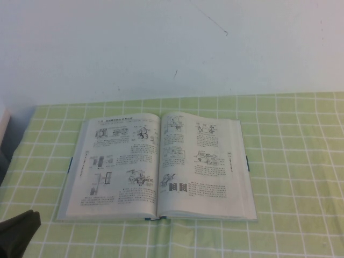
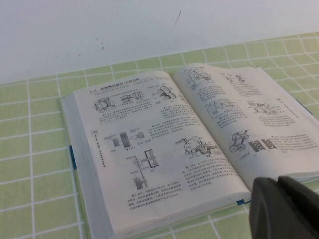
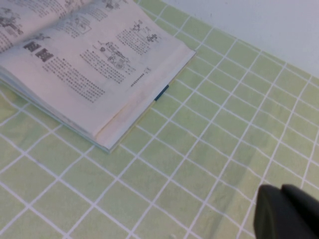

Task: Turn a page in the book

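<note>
The book (image 1: 158, 166) lies open and flat on the green checked cloth, white pages up, with teal cover edges showing at both sides. The right-hand page (image 1: 207, 161) carries black line drawings and captions and lies flat on the stack. My left gripper (image 1: 21, 231) is at the front left corner of the table, apart from the book. In the left wrist view it (image 2: 276, 181) is shut and empty, just short of the book's (image 2: 164, 144) near edge. My right gripper (image 3: 279, 191) is shut and empty over bare cloth, to the right of the book (image 3: 89, 64). It is out of the high view.
A white wall (image 1: 172, 43) rises behind the table's far edge. A pale object (image 1: 2, 134) stands at the left edge. Green checked cloth (image 1: 295, 161) covers the table to the right of and in front of the book.
</note>
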Robot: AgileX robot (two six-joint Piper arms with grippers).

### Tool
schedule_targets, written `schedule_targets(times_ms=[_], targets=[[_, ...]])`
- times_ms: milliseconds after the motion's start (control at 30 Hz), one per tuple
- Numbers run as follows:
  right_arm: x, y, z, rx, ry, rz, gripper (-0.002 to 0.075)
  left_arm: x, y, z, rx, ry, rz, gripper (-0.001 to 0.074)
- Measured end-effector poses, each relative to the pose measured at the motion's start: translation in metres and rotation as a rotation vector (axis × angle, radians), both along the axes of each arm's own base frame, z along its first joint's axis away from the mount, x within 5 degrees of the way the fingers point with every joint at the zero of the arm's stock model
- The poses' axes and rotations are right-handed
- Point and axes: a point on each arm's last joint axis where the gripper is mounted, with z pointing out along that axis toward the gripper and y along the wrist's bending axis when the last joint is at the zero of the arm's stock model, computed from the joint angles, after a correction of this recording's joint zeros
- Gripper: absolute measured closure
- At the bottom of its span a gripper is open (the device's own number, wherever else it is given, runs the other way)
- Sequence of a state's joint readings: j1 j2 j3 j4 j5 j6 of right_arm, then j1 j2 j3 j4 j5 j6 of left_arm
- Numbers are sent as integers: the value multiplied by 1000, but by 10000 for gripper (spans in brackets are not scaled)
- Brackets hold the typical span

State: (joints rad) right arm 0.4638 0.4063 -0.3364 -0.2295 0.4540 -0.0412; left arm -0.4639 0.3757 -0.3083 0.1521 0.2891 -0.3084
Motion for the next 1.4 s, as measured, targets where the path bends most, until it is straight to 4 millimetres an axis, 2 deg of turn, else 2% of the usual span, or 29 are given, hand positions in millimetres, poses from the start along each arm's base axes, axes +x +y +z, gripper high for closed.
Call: schedule_targets(times_ms=[167,467,633,800,1400], targets=[[0,0,0,0,0,0,728,-2,2,-7,6,-4,11,738],[0,0,0,2,1,0,728,-19,23,-32,-12,-98,200,738],[0,0,-2,1,6,0,728,-27,27,-56,25,-144,241,738],[0,0,-2,2,8,-1,728,-28,27,-86,37,-57,261,738],[-1,-1,-4,-12,36,-8,728,-29,27,-87,38,-40,257,738]])
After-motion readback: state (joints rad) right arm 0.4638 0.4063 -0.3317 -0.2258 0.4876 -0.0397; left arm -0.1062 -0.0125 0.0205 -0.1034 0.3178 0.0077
